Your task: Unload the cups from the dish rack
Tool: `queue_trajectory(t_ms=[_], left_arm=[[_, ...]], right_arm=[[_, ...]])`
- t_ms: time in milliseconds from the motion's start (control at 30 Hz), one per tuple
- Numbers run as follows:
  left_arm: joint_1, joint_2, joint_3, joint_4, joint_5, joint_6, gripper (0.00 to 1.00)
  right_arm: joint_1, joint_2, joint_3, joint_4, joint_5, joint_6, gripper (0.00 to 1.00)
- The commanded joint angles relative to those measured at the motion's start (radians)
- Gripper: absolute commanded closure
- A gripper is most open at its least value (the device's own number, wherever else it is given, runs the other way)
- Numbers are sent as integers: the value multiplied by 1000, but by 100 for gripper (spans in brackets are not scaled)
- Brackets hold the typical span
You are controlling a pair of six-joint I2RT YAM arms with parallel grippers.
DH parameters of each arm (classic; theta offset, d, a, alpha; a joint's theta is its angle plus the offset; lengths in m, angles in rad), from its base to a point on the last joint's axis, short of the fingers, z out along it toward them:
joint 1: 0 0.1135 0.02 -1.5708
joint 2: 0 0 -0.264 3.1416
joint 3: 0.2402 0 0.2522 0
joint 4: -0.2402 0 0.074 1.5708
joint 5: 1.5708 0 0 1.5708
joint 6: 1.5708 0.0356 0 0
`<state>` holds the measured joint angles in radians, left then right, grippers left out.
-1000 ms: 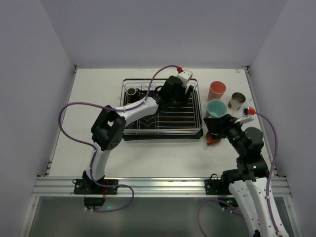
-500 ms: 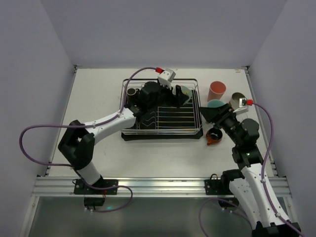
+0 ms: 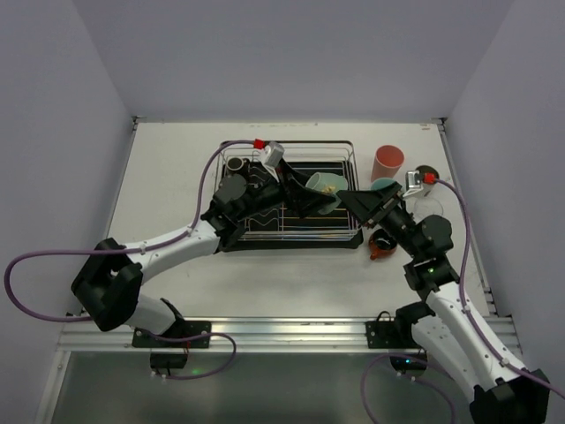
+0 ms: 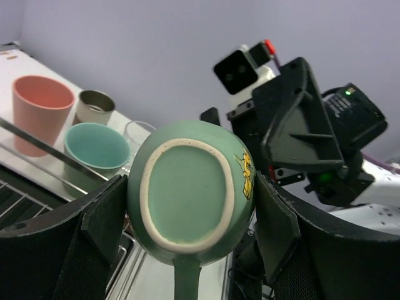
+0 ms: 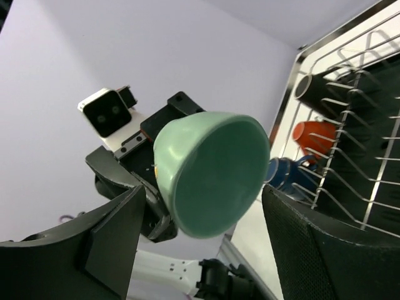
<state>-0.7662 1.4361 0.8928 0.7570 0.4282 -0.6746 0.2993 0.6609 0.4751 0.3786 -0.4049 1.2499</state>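
Left wrist view | left gripper (image 4: 189, 226) pinching glossy mint-green ceramic mug (image 4: 187, 178) | right gripper (image 5: 209, 240) spread wide, flanking mug | over silver wire dish rack (image 3: 300, 218)

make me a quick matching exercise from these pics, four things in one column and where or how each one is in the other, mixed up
1 green mug
2 pink tumbler
3 dark cup
4 right gripper

a standing on the table, right of the dish rack
b in the rack's far left corner
c clamped in the left gripper, up over the rack
d jaws open, empty, facing the mug's mouth

Pairs: 1-c, 2-a, 3-b, 4-d
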Motion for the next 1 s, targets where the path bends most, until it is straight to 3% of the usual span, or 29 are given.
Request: queue_trajectory(t_ms=[0,100,233,267,467,600,633,700,800,900,967], left_arm=[[-5,-25,-3,196,98,-66,82],[-12,-20,-8,197,119,-68,82],[-18,-31,-29,206,130,-63,82],[-18,-32,-35,206,133,-62,82],[-21,-29,-57,206,150,-56,81],[-22,-39,-57,196,142,-45,76],[-22,-46,-55,182,136,-25,69],[-22,-72,-58,136,110,0,63],[-22,-114,-69,87,80,41,47],[-21,-175,-81,6,35,89,11],[-21,-244,-94,-89,-17,138,2]], right_arm=[[43,45,8,181,-40,68,24],[58,77,17,236,-45,83,30],[61,78,8,275,-11,85,44],[63,82,5,292,-9,85,52],[69,152,16,414,-58,132,58],[78,189,22,450,-66,152,88],[80,184,23,444,-61,138,92],[80,149,36,378,-42,109,100],[78,99,72,226,9,28,100],[80,34,115,90,50,-62,100],[80,-3,158,-39,63,-141,100]])
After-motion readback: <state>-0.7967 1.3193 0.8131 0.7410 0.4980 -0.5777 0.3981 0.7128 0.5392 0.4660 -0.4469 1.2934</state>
